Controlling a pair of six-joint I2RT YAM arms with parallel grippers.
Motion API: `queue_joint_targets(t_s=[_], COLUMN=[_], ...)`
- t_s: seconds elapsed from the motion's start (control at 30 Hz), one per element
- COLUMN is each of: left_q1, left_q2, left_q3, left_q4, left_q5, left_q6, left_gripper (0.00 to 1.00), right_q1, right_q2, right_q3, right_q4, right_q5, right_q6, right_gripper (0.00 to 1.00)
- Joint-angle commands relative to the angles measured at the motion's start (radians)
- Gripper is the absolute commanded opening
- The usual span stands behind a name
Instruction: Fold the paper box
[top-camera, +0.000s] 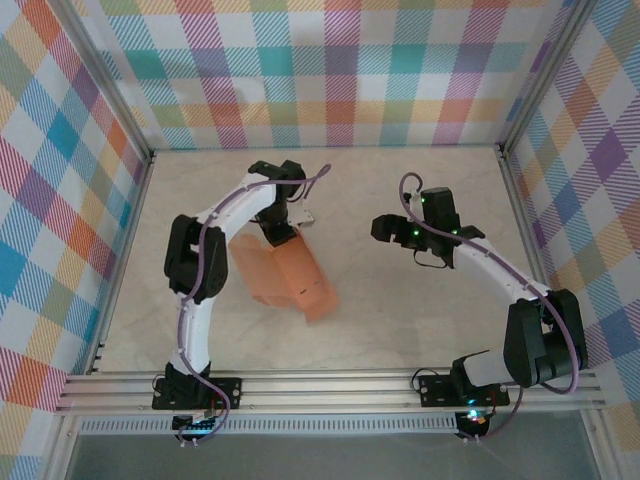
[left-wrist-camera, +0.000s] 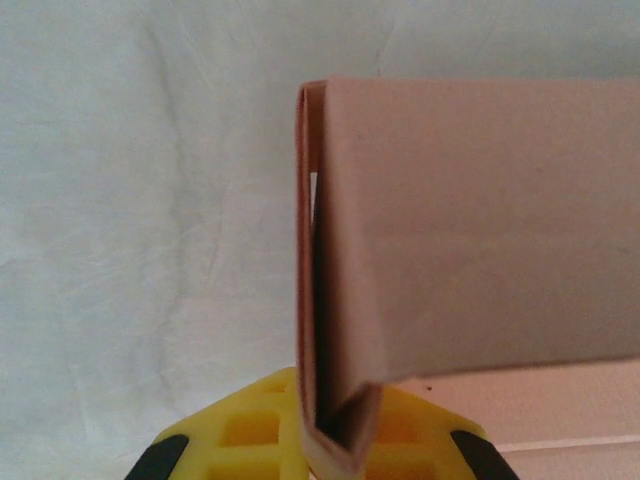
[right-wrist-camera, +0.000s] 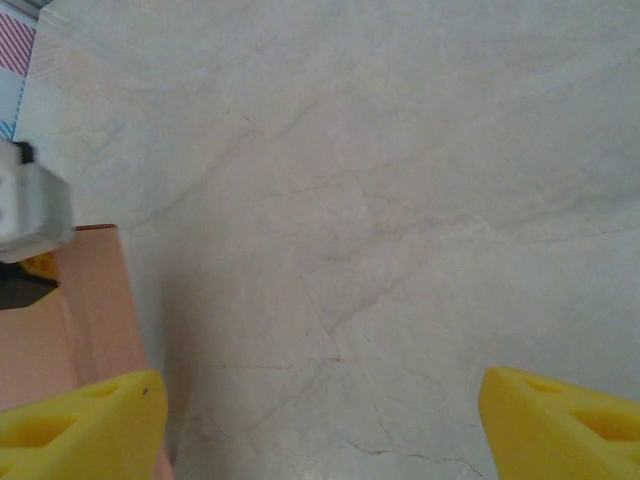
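Looking down from above and behind the arm bases onto the whole table (top-camera: 400, 300). From the left wrist, pressed very near the paper box (left-wrist-camera: 480, 220). From the right wrist, close, facing bare table; same box at left edge.

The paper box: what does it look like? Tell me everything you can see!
The paper box is thin salmon-orange card, plain but for a small dark mark or two. It is only partly folded: flat panels bent along creases, not a closed box. The left gripper is shut on a folded-over edge, where two layers stand close with a thin gap. From there the card slopes down toward the near side of the pale table. Whether its low corner touches the table is hard to tell.
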Motion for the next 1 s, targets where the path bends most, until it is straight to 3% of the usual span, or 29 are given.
queue_joint_targets(t_s=[0.0, 0.53, 0.97], left_q1=[0.0, -0.05, -0.102], left_q2=[0.053, 0.297, 0.353], left_q3=[0.052, 0.159, 0.098], left_q4=[-0.112, -0.186, -0.041], left_q5=[-0.061, -0.259, -0.353], left_q6=[0.001, -0.083, -0.121], left_gripper=[0.0, 0.0, 0.0], right_q1=[0.006, 0.006, 0.006], right_q2=[0.001, 0.01, 0.016], right_q3=[-0.019, -0.063, -0.072], right_q4=[0.043, 0.082, 0.091], right_q5=[-0.038, -0.045, -0.047], right_q6=[0.023, 0.003, -0.001], right_gripper=[0.81, 0.81, 0.82])
